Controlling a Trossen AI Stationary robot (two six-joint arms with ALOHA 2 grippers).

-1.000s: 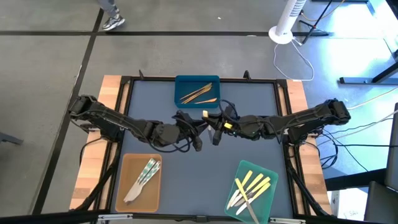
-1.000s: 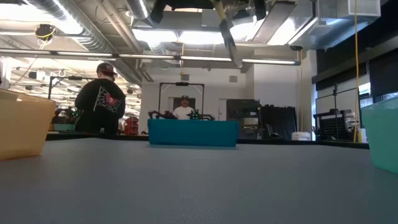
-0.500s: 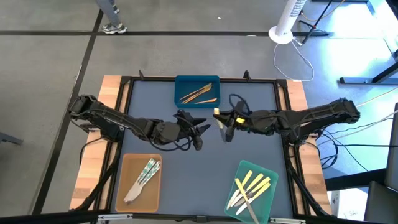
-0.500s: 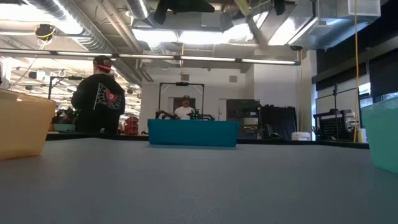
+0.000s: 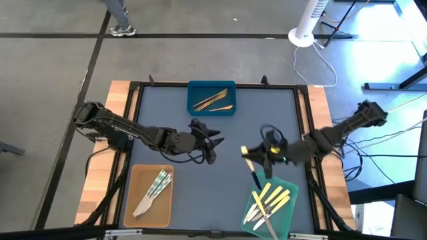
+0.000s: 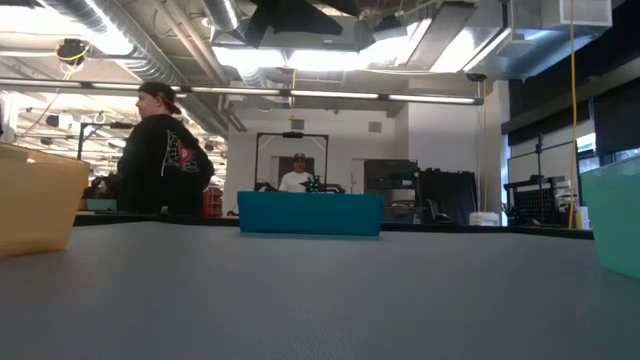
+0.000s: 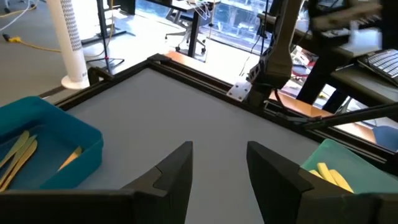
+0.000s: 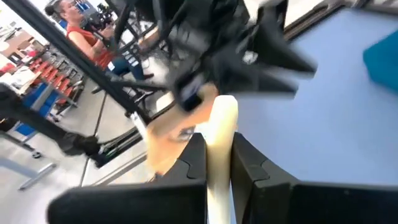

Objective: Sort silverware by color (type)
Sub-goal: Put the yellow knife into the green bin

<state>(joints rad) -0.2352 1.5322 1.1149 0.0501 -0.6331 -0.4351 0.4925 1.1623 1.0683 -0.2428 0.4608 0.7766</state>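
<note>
My right gripper (image 5: 248,155) is shut on a pale yellow utensil (image 8: 219,127) above the table, just past the far left corner of the green tray (image 5: 288,212). That tray holds several pale yellow utensils (image 5: 272,197) and a silvery one. My left gripper (image 5: 212,143) is open and empty over the middle of the table; its fingers stand apart in the left wrist view (image 7: 217,171). The blue tray (image 5: 211,110) at the far edge holds wood-brown utensils (image 5: 212,100). The tan tray (image 5: 137,183) at the near left holds silvery utensils (image 5: 155,190). My right gripper pinches the pale yellow utensil between its two fingers (image 8: 194,163). The utensil's rounded end (image 8: 224,109) sticks out to one side, across the fingers. It is lifted clear of the table. Its other end points toward the green tray.
The blue tray (image 6: 310,213), tan tray (image 6: 35,200) and green tray (image 6: 615,220) stand on the grey mat. A black frame (image 5: 133,127) rims the table. A person (image 6: 160,160) stands in the room beyond. Bare mat lies between the trays.
My right gripper has gone from the table's middle, near the blue tray, toward the near right and the green tray, carrying the pale yellow utensil clear of the table. The person in the room behind has turned and shifted a little.
</note>
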